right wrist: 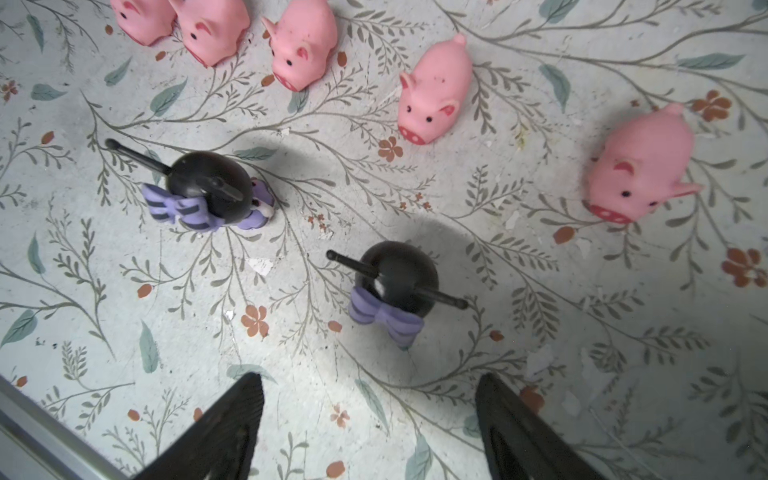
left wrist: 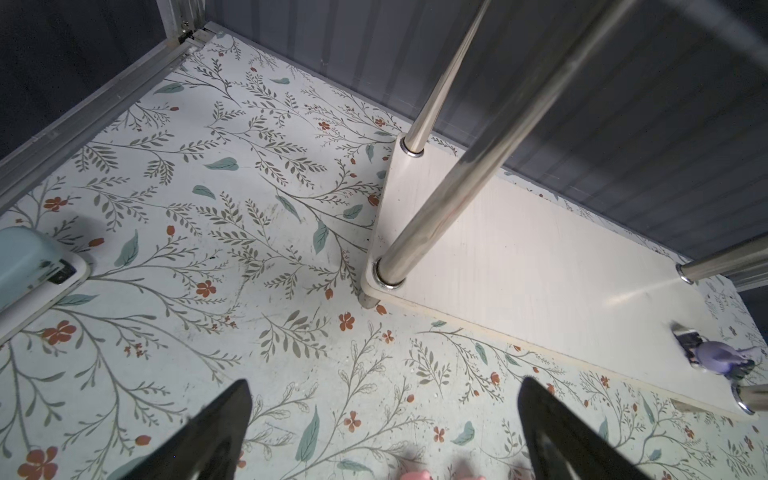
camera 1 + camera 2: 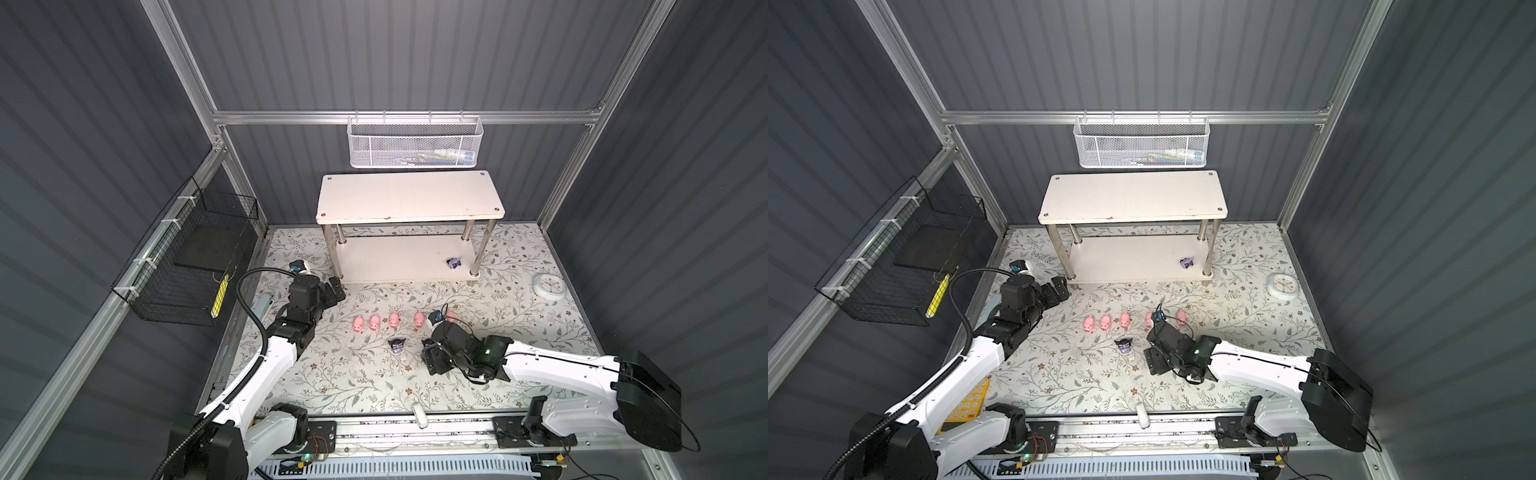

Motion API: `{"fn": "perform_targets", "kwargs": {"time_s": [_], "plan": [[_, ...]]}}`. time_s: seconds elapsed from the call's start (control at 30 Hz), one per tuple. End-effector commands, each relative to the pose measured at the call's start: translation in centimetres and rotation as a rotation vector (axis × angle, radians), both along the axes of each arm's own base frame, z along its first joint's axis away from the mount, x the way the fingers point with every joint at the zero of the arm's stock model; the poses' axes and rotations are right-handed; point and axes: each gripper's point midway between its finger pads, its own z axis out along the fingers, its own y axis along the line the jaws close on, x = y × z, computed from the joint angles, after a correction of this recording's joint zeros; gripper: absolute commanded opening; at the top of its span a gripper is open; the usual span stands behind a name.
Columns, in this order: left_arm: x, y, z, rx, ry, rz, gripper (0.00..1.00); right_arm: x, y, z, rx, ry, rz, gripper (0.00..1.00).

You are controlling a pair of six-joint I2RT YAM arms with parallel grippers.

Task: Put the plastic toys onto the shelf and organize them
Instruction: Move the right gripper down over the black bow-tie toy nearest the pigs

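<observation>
Pigs (image 1: 432,95) unobstructed in right wrist view, one part-hidden in both top views; left pincer (image 2: 385,382), right pincer (image 1: 370,382) agape, empty

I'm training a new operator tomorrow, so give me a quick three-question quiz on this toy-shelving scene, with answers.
1. True or false: one black-and-purple figure is already on the lower board of the shelf.
2. How many pink pigs stand on the table? A three, B five, C seven.
3. Which gripper hovers, open, by the two other figures on the table?
Key: 1 true. 2 B. 3 the right gripper.
</observation>
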Motion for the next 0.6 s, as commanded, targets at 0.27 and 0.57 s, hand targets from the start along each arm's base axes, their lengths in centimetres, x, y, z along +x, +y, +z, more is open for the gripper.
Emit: {"fn": "perform_targets", "kwargs": {"time_s": [0.27,0.57], "plan": [[0.0,-0.5,0.3,-0.021,0.000,-0.012,1.00,1.9,1.0,-0.5,-0.011,-0.036,-0.070,0.80],[0.0,-0.3,0.1,-0.010,0.007,-0.005,1.00,2.6,1.5,-1.2,-0.023,-0.036,-0.095,0.76]]}}
